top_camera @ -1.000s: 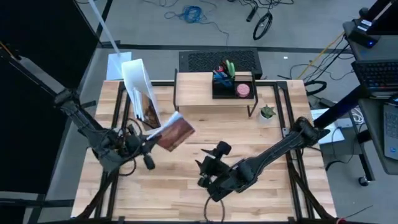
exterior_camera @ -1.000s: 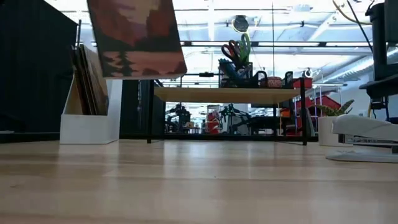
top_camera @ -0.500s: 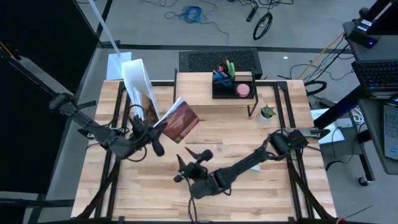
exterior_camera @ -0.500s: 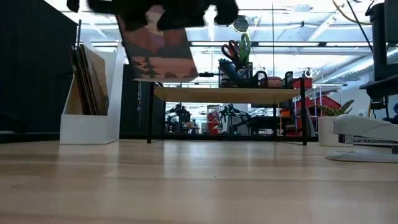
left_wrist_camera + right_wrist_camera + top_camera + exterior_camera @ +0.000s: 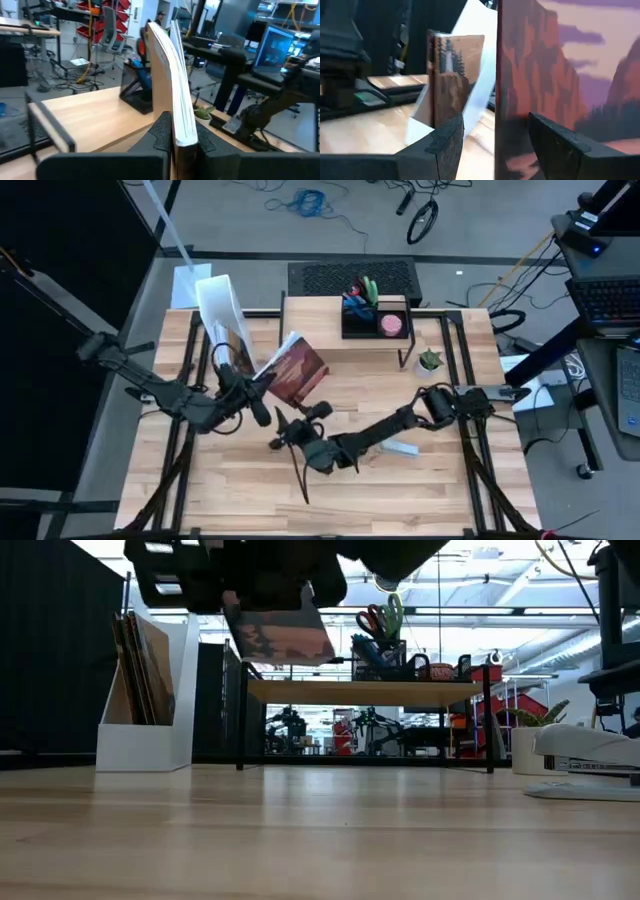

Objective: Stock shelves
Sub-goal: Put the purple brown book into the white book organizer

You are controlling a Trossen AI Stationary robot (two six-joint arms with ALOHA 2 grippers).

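A thin book (image 5: 298, 370) with a red canyon cover hangs in the air between the white file box (image 5: 222, 320) and the shelves (image 5: 320, 330). The shelves are a low light-wood riser on black legs. My left gripper (image 5: 262, 384) is shut on the book. My right gripper (image 5: 297, 423) is open just on the near side of the book. In the right wrist view the cover (image 5: 560, 80) fills the space ahead of its spread fingers. In the low view the book (image 5: 280, 635) hangs well above the tabletop. My left gripper pinches the book between its two fingers (image 5: 161, 134), at the book's edge (image 5: 181, 131) nearest the table's left. The fingers reach in from the left, roughly level. The book stands on edge, tilted, lifted clear of the table, and juts toward the shelves.
A black organizer (image 5: 374, 318) with scissors and pens sits on the shelves' right half. More books stand in the file box. A small potted plant (image 5: 430, 361) stands right of the shelves. A white stapler (image 5: 400, 448) lies under my right arm.
My left gripper has carried the book toward the far edge and a little to the right, nearer the shelves, still clear of the table. My right gripper has swung toward the table's left and far edge, up to the book.
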